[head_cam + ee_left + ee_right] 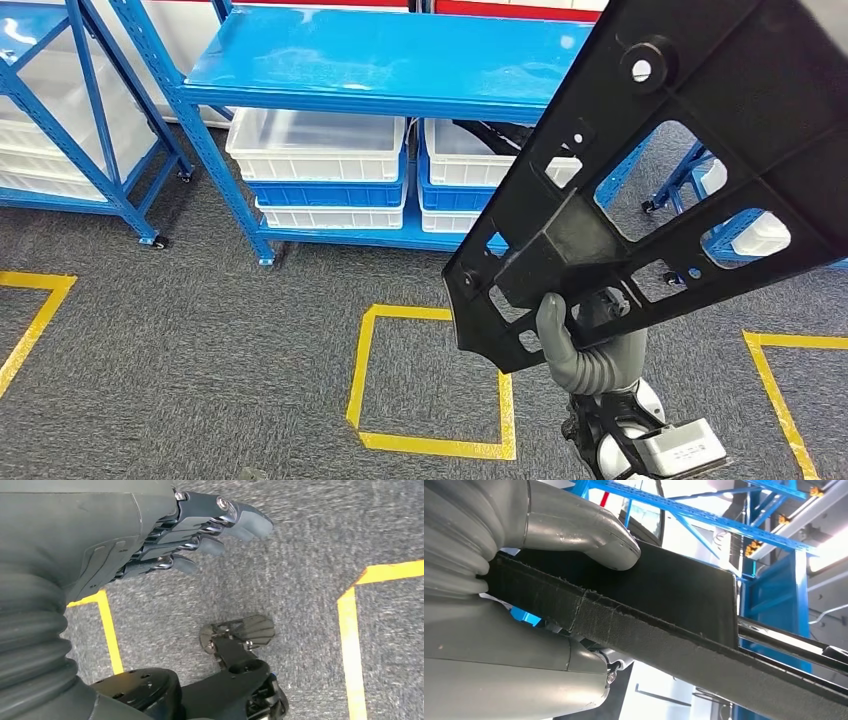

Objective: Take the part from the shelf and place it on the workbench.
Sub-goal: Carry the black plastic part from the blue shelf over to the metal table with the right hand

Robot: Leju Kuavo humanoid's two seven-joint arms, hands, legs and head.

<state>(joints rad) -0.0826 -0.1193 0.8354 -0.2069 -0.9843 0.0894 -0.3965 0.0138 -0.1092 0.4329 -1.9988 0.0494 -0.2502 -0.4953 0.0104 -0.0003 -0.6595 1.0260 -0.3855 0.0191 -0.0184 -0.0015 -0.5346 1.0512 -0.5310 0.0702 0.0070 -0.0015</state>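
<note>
Head view: grey carpet (200,330); blue shelf (390,60)

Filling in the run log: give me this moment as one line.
phase: carrying | right hand: grips black part, held up | left hand: empty, fingers apart, over carpet | blue shelf: ahead
</note>
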